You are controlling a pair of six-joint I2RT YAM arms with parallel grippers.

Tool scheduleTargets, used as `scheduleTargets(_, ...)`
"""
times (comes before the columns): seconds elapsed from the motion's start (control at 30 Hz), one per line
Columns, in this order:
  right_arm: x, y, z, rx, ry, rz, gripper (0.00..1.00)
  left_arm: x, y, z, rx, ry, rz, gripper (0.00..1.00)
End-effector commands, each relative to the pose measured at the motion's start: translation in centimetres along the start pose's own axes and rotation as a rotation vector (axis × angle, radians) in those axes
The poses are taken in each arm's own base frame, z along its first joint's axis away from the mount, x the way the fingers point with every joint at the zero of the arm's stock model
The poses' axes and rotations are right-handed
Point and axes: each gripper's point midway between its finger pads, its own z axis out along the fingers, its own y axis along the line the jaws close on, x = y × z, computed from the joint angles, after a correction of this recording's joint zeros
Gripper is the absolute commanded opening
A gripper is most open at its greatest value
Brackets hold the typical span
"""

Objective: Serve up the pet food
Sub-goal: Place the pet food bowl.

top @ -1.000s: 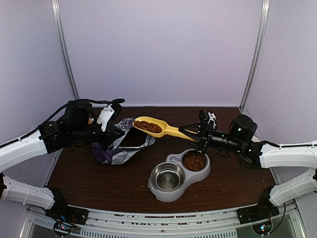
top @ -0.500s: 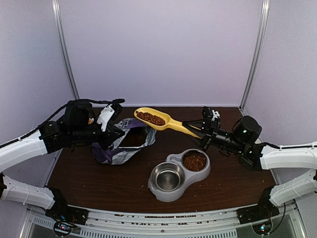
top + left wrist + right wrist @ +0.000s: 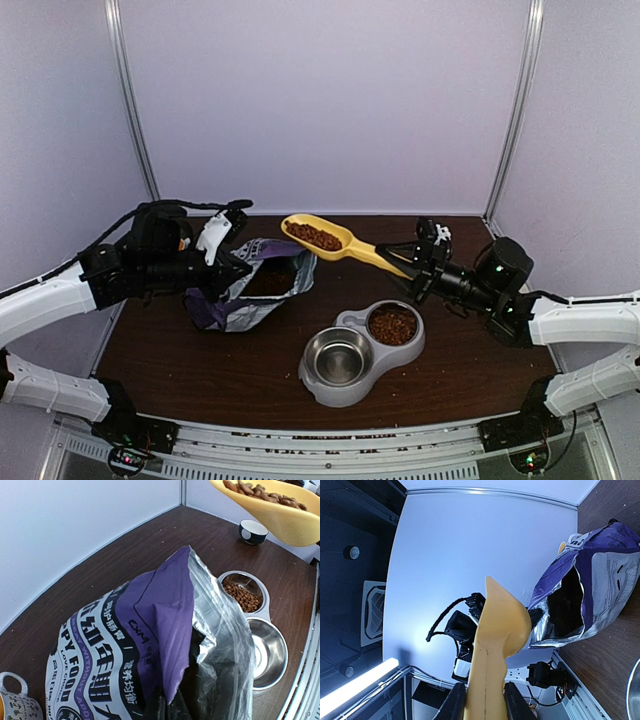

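Pet food [image 3: 316, 236] fills a yellow scoop [image 3: 345, 248] held above the counter [image 3: 200, 360], its handle clamped in the right hand [image 3: 413, 268]. More kibble lies in the far right cup of a double bowl [image 3: 318, 385]. At left, the left hand [image 3: 232, 272] pinches the rim of an open purple bag [image 3: 250, 300].

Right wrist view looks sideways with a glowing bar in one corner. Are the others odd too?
Right wrist view: scene tipped sideways, light strip glaring, scoop looming close. Left wrist view: bag fills frame, foil lining shiny. Top external view: even light, steel bowl glinting.
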Motion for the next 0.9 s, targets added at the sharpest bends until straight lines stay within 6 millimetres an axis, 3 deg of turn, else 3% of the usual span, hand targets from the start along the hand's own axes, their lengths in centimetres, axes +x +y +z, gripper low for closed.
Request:
scheduleTargets(0.0,-0.6,1.4,-1.4,-0.039,-0.038,-0.026,0.00,-1.5,0.4,0.2,-0.015,-0.047,-0.002,0.00)
scheduleTargets(0.33,0.3,-1.1,-6.0,0.097,-0.073,-0.024,0.00,-1.3,0.4,0.6,-0.010,-0.035,-0.003,0.00)
scheduleTargets(0.47,1.3,-1.7,-7.7,0.094,-0.067,-0.006,0.00,-1.2,0.3,0.7,-0.007,-0.033,-0.003,0.00)
scheduleTargets(0.67,3.1,-4.5,-9.9,0.195,-0.012,-0.025,0.00,-1.2,0.6,0.5,-0.022,-0.033,0.001,0.00)
scheduleTargets(0.87,4.4,-6.1,-11.4,0.229,0.024,-0.005,0.00,-1.5,0.9,-0.1,-0.043,-0.051,0.007,0.00)
